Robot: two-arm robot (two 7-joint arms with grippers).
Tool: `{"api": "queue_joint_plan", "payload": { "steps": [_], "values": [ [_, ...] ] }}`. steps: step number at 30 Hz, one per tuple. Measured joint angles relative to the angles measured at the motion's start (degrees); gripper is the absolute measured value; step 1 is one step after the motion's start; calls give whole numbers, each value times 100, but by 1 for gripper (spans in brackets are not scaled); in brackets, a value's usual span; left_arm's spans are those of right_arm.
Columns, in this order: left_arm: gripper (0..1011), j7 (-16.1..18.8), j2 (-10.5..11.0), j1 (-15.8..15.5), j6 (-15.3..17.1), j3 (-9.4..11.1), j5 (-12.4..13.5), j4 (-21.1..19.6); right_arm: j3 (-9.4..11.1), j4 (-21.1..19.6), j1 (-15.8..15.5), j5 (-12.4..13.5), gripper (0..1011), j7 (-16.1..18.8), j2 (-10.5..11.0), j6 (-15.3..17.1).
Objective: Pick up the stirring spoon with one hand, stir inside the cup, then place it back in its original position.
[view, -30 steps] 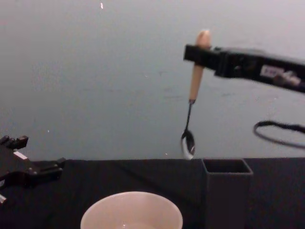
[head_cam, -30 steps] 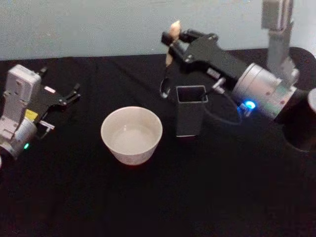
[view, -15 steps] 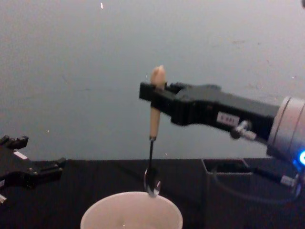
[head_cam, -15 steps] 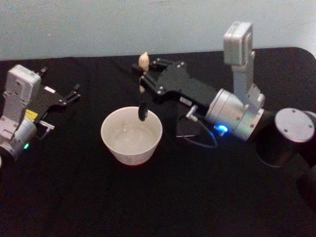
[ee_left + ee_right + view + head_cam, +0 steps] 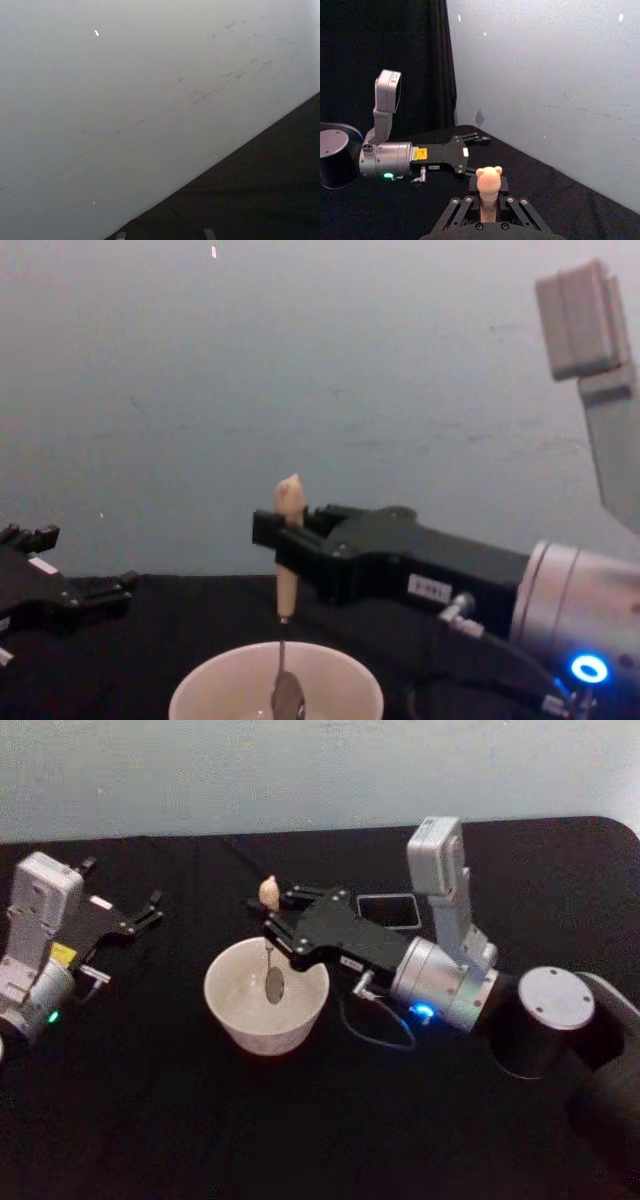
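Left of frame: left gripper [image 5: 153, 908] held above the black table [image 5: 200, 1120], fingers spread. Centre: we are seeing the cup [image 5: 262, 1035] with the stirring spoon [image 5: 274, 984] hanging bowl-down inside it, the right gripper [image 5: 270, 917] clamping its beige handle. Right of centre, farther back: the dark grey holder [image 5: 388, 899] standing behind the arm.

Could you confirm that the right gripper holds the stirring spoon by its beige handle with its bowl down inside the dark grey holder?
Not quite: the right gripper holds the stirring spoon by its beige handle, but its bowl hangs in the cup, not the holder; the head view shows it.
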Motion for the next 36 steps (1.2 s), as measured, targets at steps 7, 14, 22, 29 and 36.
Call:
{"api": "queue_joint_plan", "payload": {
  "steps": [7,14,22,29,36],
  "values": [
    [1001,0,0,0,0,0,0,0,-77,420,98,-168,214,29,-214,-179],
    [1001,0,0,0,0,0,0,0,-73,721,184,-316,213,-52,-411,-303],
    [1001,0,0,0,0,0,0,0,-19,955,238,-451,214,-148,-576,-363],
    [1001,0,0,0,0,0,0,0,97,1014,248,-496,213,-198,-634,-351],
    [1001,0,0,0,0,0,0,0,188,845,135,-465,214,-165,-533,-247]
  ]
}}
